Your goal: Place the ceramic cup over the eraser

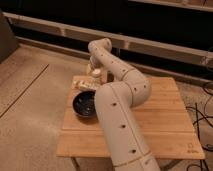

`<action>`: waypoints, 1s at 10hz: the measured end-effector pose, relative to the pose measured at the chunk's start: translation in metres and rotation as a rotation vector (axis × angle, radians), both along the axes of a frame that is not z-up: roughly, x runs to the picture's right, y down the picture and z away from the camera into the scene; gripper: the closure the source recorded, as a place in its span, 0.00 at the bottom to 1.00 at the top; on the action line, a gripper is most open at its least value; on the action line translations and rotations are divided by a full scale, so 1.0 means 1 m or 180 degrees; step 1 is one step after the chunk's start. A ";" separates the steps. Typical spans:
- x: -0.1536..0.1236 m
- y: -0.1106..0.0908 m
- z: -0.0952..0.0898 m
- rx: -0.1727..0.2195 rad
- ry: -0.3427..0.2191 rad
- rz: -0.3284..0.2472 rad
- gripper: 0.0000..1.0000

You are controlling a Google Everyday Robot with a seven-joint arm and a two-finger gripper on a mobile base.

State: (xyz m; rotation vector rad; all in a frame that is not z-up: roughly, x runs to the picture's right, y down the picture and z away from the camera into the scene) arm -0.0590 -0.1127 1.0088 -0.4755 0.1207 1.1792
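The small cream-white ceramic cup (96, 73) is at the far left corner of the wooden table (165, 112), just below the end of my arm. My gripper (94, 67) is right at the cup, on top of it or around it. The eraser does not show; it is hidden by the arm and the cup or out of view.
A wide dark blue-black bowl (85, 104) sits on the left side of the table. A long beige flat block (83, 84) lies between the bowl and the cup. My thick white arm (120, 115) crosses the table's middle. Cables (200, 120) hang off the right edge.
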 end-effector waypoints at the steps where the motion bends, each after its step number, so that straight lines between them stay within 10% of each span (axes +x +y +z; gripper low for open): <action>1: 0.001 0.002 0.001 -0.0026 0.0016 -0.0021 0.49; 5: -0.001 0.001 0.004 -0.0064 0.0051 -0.0087 0.93; 10: -0.018 -0.034 -0.011 0.0155 -0.0098 0.0013 1.00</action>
